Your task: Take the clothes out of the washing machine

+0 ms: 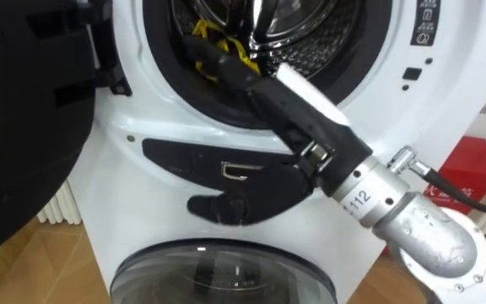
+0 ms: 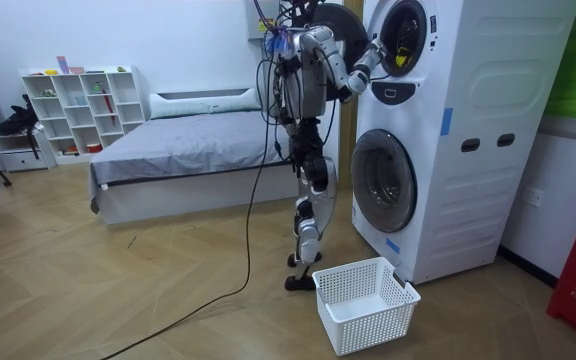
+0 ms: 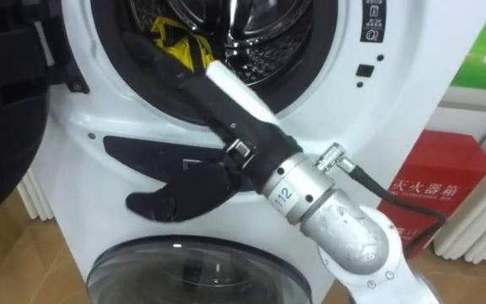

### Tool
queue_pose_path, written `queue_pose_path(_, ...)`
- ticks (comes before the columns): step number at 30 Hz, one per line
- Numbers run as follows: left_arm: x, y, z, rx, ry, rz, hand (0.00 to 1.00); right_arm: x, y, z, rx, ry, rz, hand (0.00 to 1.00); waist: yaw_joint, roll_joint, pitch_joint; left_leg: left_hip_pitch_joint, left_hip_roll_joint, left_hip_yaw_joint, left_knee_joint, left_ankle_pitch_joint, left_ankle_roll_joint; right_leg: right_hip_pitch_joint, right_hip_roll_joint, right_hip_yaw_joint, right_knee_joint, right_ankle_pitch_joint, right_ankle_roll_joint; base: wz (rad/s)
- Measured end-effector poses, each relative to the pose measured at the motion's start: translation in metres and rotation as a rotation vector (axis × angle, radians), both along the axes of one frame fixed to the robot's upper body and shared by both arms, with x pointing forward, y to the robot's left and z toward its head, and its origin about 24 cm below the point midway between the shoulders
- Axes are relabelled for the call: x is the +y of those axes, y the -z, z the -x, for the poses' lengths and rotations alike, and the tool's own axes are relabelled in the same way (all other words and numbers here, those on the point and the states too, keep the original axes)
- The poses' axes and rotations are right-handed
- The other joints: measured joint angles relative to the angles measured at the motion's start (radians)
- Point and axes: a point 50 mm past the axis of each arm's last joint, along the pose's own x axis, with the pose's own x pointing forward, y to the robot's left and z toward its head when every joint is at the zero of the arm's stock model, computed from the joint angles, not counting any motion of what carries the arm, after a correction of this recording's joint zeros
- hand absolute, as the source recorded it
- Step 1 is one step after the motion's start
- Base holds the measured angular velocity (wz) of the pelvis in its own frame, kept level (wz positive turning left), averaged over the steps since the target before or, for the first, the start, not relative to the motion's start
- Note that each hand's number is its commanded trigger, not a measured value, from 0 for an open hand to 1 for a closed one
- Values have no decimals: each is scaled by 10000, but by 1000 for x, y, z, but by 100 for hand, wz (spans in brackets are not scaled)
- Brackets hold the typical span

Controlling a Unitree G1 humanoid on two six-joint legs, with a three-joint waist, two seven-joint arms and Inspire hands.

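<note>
The white washing machine fills the frame, with its drum open at top centre. The right hand reaches from lower right into the drum and ends beside the yellow cloth. Whether its fingers grasp the cloth, I cannot tell. The cloth seems light, soft and limp, so it is best to pinch a raised fold.

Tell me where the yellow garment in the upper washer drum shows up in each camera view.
Left eye view: yellow garment at the top, left of centre, inside the drum.
Right eye view: top left, just inside the drum's rim.
Room view: a small yellow patch in the upper drum, top right of centre.
Shared landmark: the dark panel just below that drum's opening.
</note>
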Motion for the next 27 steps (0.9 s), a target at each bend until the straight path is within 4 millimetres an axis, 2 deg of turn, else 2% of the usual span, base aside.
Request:
queue_pose_path(5,2,-1,0,-113,-11,13,0,5,-6,9,137,-1122,-314,0,134,-23,-15,12,-16,74,3,-109,24,-2,-10,64,-21,-40,63,-3)
queue_pose_path(9,2,-1,-3,-213,39,20,0,7,-12,12,-289,-1233,-440,0,171,-18,-12,15,-24,68,2,-137,28,75,-24,28,-20,-59,95,2)
queue_pose_path(12,0,-1,-7,-290,62,49,0,7,-12,11,-511,-910,-262,0,158,23,25,88,-13,51,8,-144,39,150,-40,18,-7,-61,100,1)
queue_pose_path(14,-1,1,-4,-168,21,123,0,4,-14,10,-836,-464,-47,0,82,59,72,70,-20,32,60,-165,60,151,-51,0,7,-67,110,0)
queue_pose_path(16,-4,2,0,-34,-63,183,0,-2,-17,8,-1103,-30,35,0,-14,63,74,10,-43,-6,107,-183,71,93,-67,-11,-6,-87,138,4)
queue_pose_path(19,-6,4,11,158,-431,252,0,-21,-31,7,-2014,1182,108,0,-213,28,49,9,-184,-144,101,-192,98,123,-137,-106,-15,-127,197,11)
queue_pose_path(22,0,3,19,220,-897,144,0,-38,-39,3,-2693,2632,58,0,-264,-56,-11,56,-181,-156,92,-223,149,172,-158,-108,-22,-145,228,4)
queue_pose_path(27,1,2,20,222,-931,116,0,-45,-42,1,-3339,3731,336,0,-277,-68,4,119,-176,-159,75,-229,155,257,-162,-95,25,-142,234,-1)
